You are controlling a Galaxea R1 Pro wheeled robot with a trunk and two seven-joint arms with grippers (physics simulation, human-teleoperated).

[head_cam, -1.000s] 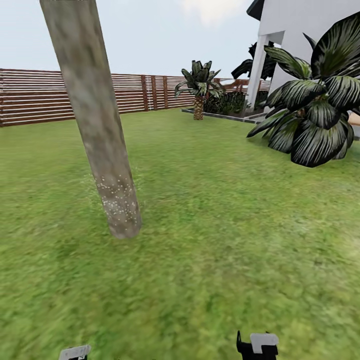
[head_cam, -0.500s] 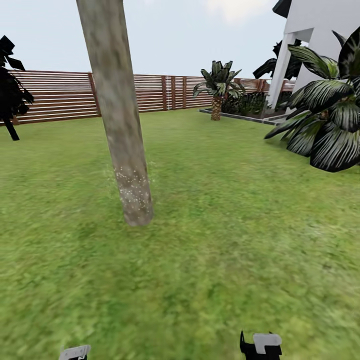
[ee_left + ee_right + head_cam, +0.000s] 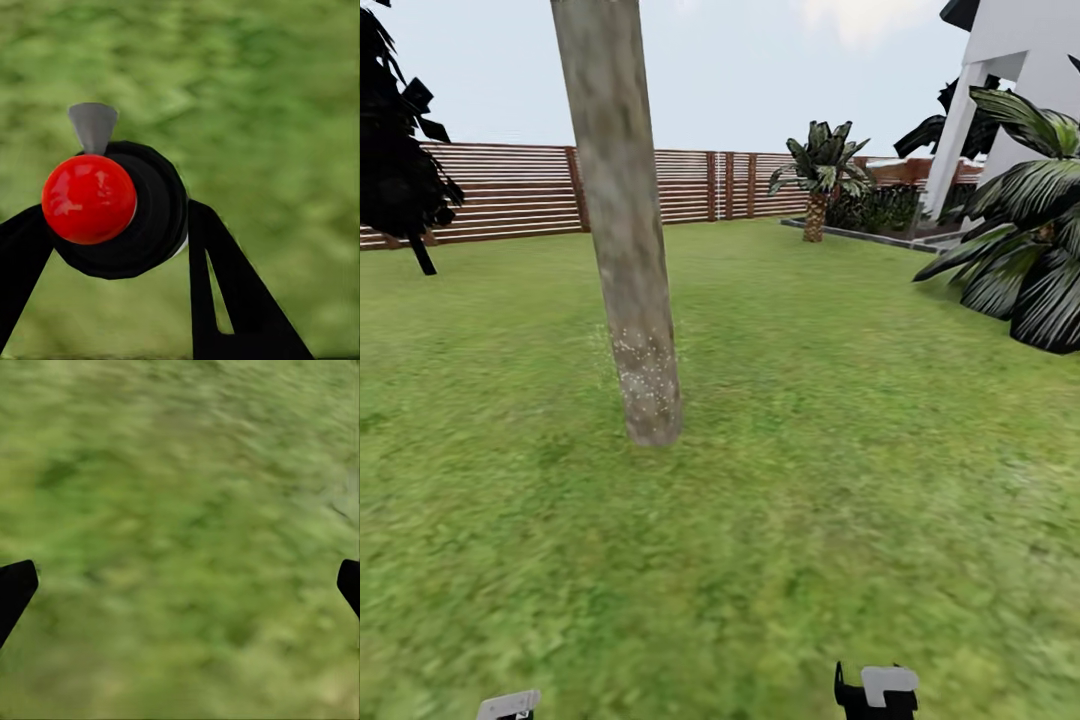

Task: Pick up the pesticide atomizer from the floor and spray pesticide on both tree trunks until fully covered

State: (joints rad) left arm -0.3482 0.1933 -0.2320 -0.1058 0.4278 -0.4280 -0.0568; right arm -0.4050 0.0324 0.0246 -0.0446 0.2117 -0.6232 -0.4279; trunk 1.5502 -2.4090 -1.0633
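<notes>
A thick mottled grey-brown tree trunk (image 3: 625, 250) rises from the grass floor (image 3: 810, 500) a little left of centre in the head view. White pesticide specks (image 3: 645, 372) dot its lowest part; the trunk above them is bare. In the left wrist view, my left gripper (image 3: 112, 251) is shut on the pesticide atomizer (image 3: 146, 225), a black round body with a red ball top (image 3: 88, 199) and a grey nozzle (image 3: 93, 126). In the right wrist view, my right gripper (image 3: 184, 585) is open over grass, with nothing between its fingers.
A brown slat fence (image 3: 510, 190) closes the lawn at the back. A short palm (image 3: 818, 175) and a white house (image 3: 1020, 90) stand at the back right. A large dark-leaved plant (image 3: 1030, 260) is at the right, and a dark-foliage tree (image 3: 400, 150) at the far left.
The camera has swung left, so the trunk, fence and palm sit further right in the picture. The dark tree at the far left has come into view. The speckled patch looks the same.
</notes>
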